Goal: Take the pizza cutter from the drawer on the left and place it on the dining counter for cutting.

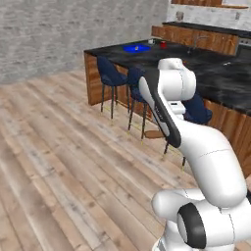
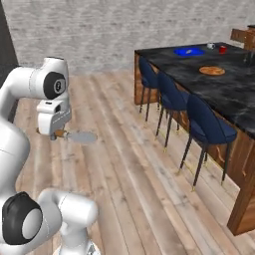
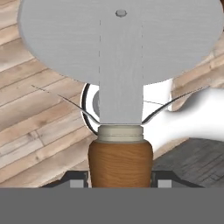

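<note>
My end effector point(image 2: 59, 133) sits at the left of the right base frame, closed on the brown handle of the pizza cutter point(image 2: 77, 136), whose grey wheel sticks out sideways over the plank floor point(image 2: 124, 174). In the hand frame the pizza cutter's handle rises from bottom centre between my fingertips point(image 3: 76, 180), the wheel across the top. The dining worktop point(image 2: 224, 87) lies at upper right, well apart, with blue stools point(image 2: 206, 129) along it.

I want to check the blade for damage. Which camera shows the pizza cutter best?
The hand view: the pizza cutter is seen close up, wheel blade face-on above its wooden handle, held between the jaws. The right base view shows it small and side-on below the hand. In the left base view I cannot make it out.
</note>
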Controlling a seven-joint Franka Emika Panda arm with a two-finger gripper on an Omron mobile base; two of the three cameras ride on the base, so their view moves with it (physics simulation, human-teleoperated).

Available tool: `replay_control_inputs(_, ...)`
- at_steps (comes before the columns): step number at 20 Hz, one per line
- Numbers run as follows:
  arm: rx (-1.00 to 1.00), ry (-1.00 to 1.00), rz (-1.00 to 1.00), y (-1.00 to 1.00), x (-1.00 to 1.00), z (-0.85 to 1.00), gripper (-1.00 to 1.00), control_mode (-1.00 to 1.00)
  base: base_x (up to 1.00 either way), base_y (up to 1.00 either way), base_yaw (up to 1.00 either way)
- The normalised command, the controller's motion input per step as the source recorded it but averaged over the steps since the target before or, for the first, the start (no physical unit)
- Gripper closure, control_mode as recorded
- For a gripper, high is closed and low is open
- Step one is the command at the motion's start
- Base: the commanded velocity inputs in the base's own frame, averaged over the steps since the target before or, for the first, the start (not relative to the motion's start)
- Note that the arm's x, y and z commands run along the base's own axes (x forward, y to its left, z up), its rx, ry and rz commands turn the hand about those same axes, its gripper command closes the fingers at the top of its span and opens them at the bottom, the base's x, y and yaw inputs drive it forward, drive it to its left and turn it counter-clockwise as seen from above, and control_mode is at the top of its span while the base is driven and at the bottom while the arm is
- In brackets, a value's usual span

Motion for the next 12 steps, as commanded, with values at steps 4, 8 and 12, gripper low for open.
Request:
replay_control_inputs(4, 0.00, 0.00, 0.00, 0.00, 0.00, 0.00, 1.00, 1.00, 0.76, 0.72, -0.68)
replay_control_inputs(8, 0.00, 0.00, 0.00, 0.00, 0.00, 0.00, 1.00, 1.00, 0.66, 0.67, -0.72)
replay_control_inputs(12, 0.00, 0.00, 0.00, 0.00, 0.00, 0.00, 1.00, 1.00, 0.80, 0.72, -0.68)
